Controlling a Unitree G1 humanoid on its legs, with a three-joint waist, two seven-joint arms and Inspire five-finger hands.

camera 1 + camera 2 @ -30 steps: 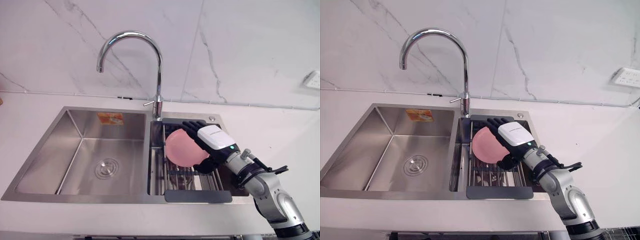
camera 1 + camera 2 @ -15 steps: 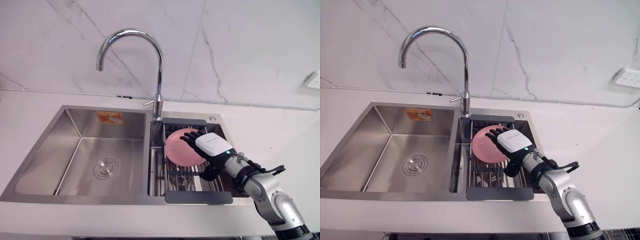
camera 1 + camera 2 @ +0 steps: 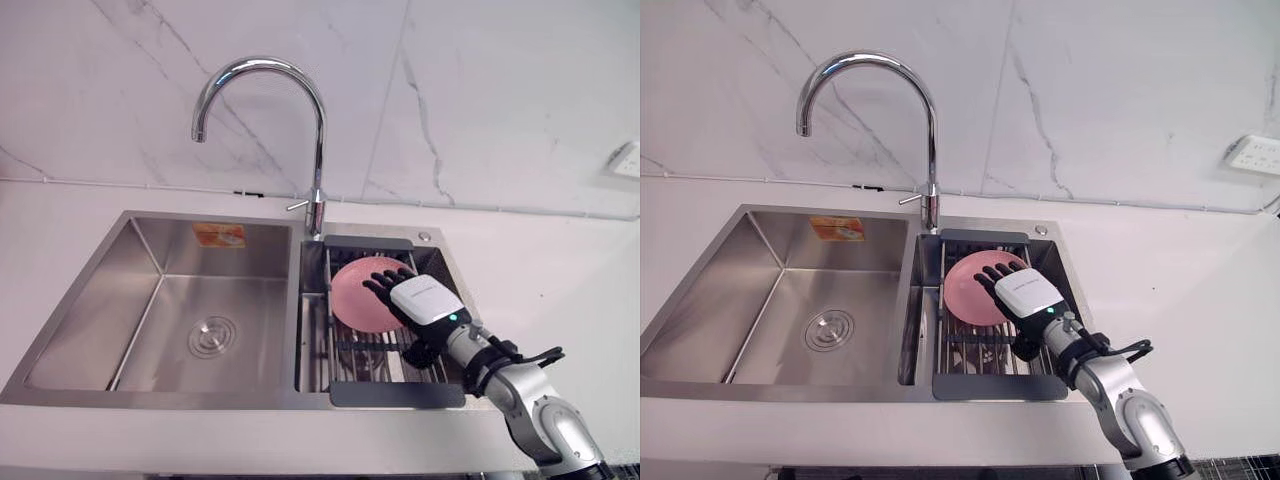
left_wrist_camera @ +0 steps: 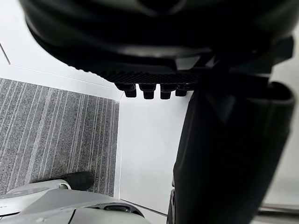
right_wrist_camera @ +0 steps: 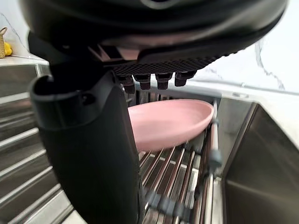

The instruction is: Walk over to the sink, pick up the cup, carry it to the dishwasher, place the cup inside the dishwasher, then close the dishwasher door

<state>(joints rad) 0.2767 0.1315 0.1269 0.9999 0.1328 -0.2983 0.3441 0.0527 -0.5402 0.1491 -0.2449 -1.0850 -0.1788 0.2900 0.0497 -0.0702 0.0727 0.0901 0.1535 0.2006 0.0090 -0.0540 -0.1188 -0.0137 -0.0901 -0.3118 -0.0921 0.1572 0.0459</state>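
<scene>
Pink bowl (image 3: 358,292), shallow, named a cup in the task: lay hollow-up on the wire rack (image 3: 372,358) across the right basin of the steel sink (image 3: 95,300), just right of centre in the head views. Sat below and slightly right of the foot of the chrome tap (image 3: 319,140), with the tap's arch in the upper middle of the frame.

Right hand (image 3: 428,300): reached in from the lower right and hung over the bowl's right part, white-backed, with fingers (image 3: 385,285) spread and nearly straight across the pink. Held its thumb (image 5: 88,140) apart from them, lower down over the rack bars. Closed on nothing. Could not be told as touching the bowl or merely hovering above it. Seen from the right wrist, looked along the row of fingertips to the bowl beyond, rim about level with them, bottom on the rack bars, close beside the basin's steel wall.

Left hand (image 4: 154,42): hung well away from the sink, over grey carpet (image 4: 51,130) and a white panel (image 4: 145,149), fingers relaxed, thumb clear of them, nothing held.

Left basin: carried a round drain (image 3: 213,337) left of centre and an orange sticker (image 3: 221,235) on its back wall. Was bordered, like the right one, by white counter (image 3: 560,270), with a marbled wall (image 3: 500,90) across the top of the frame and a white socket (image 3: 627,158) at the right edge.
</scene>
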